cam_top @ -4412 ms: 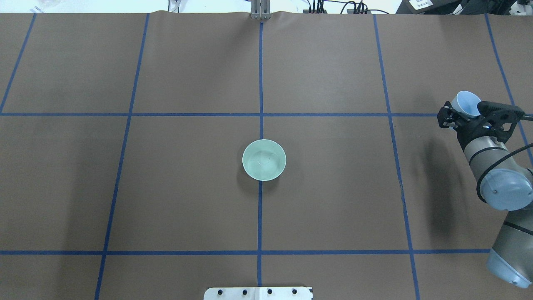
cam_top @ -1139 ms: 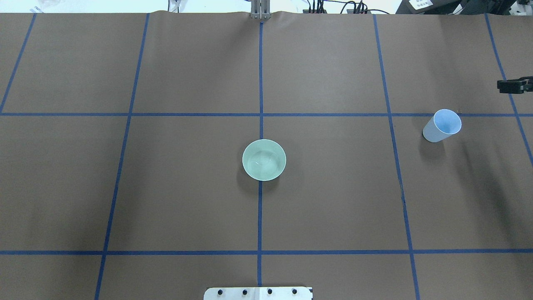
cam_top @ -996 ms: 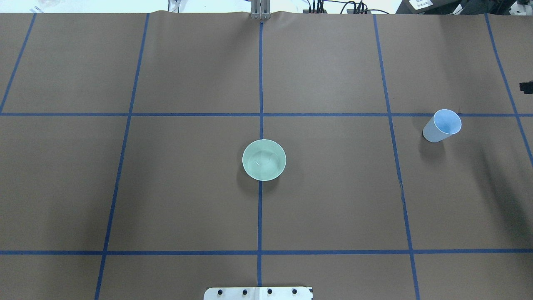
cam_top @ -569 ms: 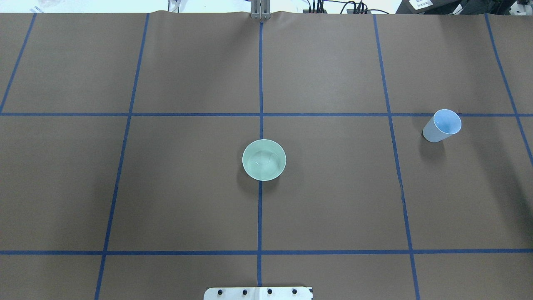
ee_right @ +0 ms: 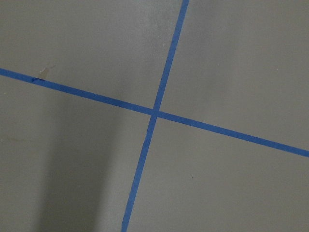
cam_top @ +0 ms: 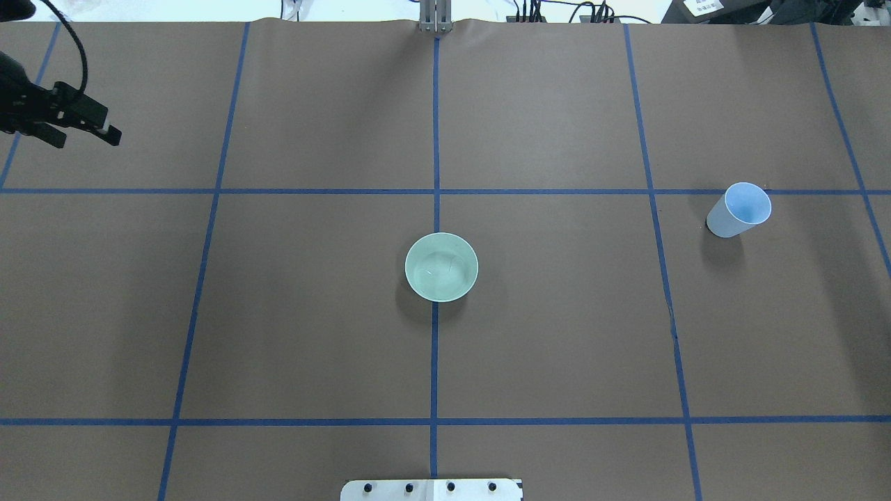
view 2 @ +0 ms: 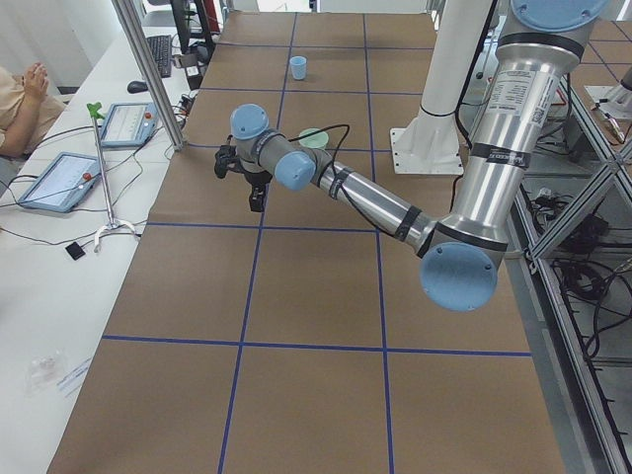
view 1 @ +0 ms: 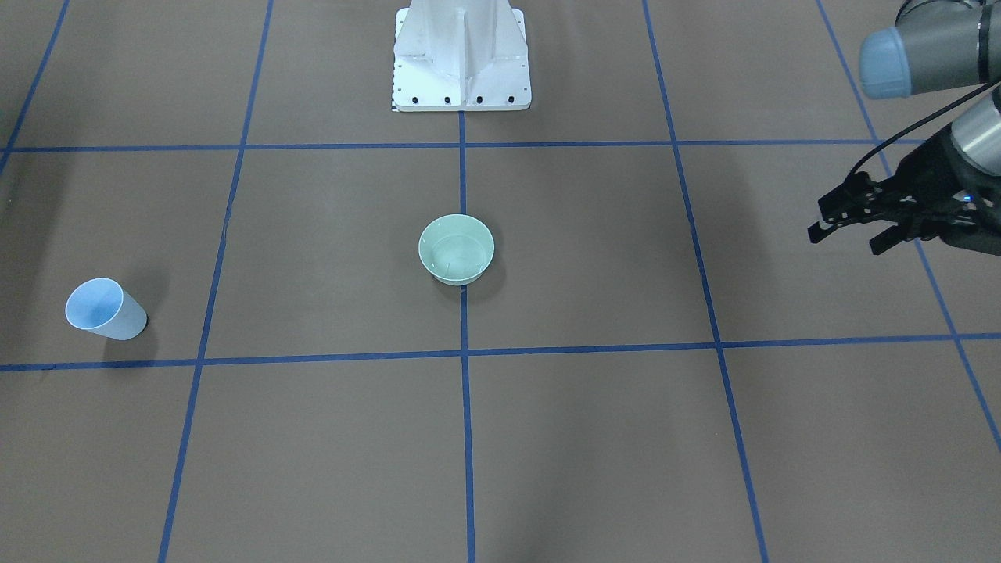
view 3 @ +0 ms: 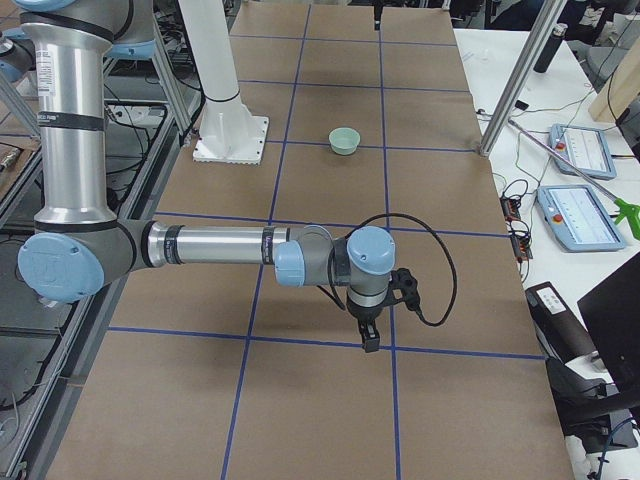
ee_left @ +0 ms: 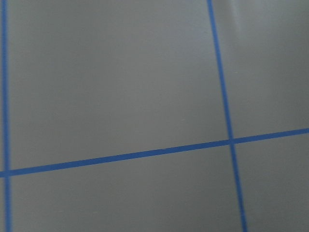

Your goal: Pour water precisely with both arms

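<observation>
- The blue cup [cam_top: 739, 210] is seen standing upright on the desk [cam_top: 313, 334] on the robot's right side, just beside a blue tape line [cam_top: 543, 191], with nothing gripping it. Whether any water is in it cannot be told.
- The green bowl [cam_top: 441, 267] is set at the desk's centre, on the middle tape line and well apart from the cup. A faint glint inside suggests water, though this is not certain.
- The left arm [view 2: 375, 202] is held over bare desk at the far left, well apart from both vessels. The left jaws are spread wide and nothing is held in them.
- The right arm [view 3: 210, 247] is shown in the right side view, over the desk's right end. The right jaws are spread wide.
- The step in hand is judged to be a reach by the left arm toward the bowl, the nearer vessel.
- This would be done well if the jaws were kept wide until the bowl's wall lay between them, the approach were made slowly, and the bowl were kept level so that nothing is spilled.
- A nudge against the rim should be avoided, since a light bowl is likely to slide on the desk.
</observation>
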Robot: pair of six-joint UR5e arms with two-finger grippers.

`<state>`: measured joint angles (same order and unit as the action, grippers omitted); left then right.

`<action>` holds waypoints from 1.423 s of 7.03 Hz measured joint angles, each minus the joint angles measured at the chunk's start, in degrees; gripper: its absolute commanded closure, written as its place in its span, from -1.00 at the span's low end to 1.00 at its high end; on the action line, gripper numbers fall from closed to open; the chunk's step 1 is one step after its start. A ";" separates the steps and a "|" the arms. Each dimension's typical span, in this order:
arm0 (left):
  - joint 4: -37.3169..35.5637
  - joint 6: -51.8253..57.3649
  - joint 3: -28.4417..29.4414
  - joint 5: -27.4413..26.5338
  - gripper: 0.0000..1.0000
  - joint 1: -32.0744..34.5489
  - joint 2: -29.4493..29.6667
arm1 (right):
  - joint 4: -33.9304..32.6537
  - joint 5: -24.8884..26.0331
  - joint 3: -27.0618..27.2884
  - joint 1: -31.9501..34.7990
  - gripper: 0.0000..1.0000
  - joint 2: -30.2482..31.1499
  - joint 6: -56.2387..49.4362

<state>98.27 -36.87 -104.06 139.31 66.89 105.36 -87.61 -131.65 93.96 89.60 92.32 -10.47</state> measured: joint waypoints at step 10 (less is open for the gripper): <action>-3.33 -35.84 10.13 -33.69 -0.96 -37.67 24.57 | 0.06 -0.26 -0.20 0.22 -1.00 1.10 -0.10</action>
<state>94.94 -72.71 -93.93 105.62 29.21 129.93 -87.56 -131.90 93.75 89.82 93.42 -10.57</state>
